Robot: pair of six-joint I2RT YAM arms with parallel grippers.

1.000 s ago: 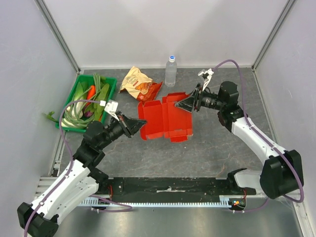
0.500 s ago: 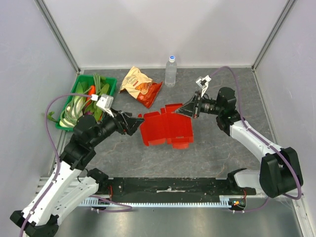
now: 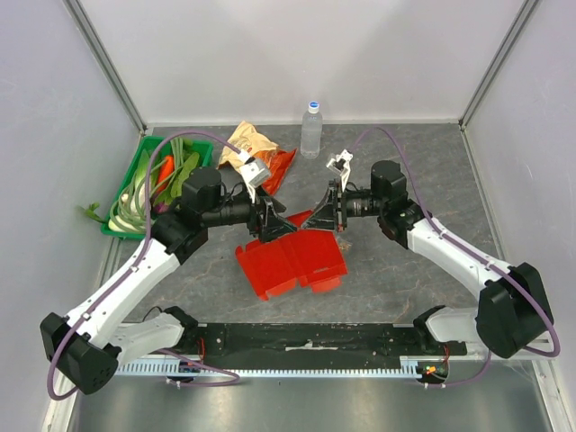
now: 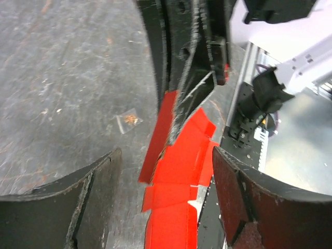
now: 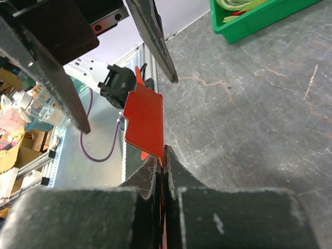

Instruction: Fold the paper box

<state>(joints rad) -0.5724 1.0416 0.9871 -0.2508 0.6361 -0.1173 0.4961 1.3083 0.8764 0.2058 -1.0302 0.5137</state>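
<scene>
Most of the paper box (image 3: 292,261) lies unfolded below the grippers; folding looks barely begun. The right gripper (image 3: 326,209) pinches one raised flap, while the left gripper (image 3: 270,219) gapes open opposite.

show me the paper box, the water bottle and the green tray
paper box (image 3: 290,259), top external view, on its flat red middle panel
water bottle (image 3: 311,133), top external view, on its clear body
green tray (image 5: 249,23), right wrist view, on its outer side wall
</scene>
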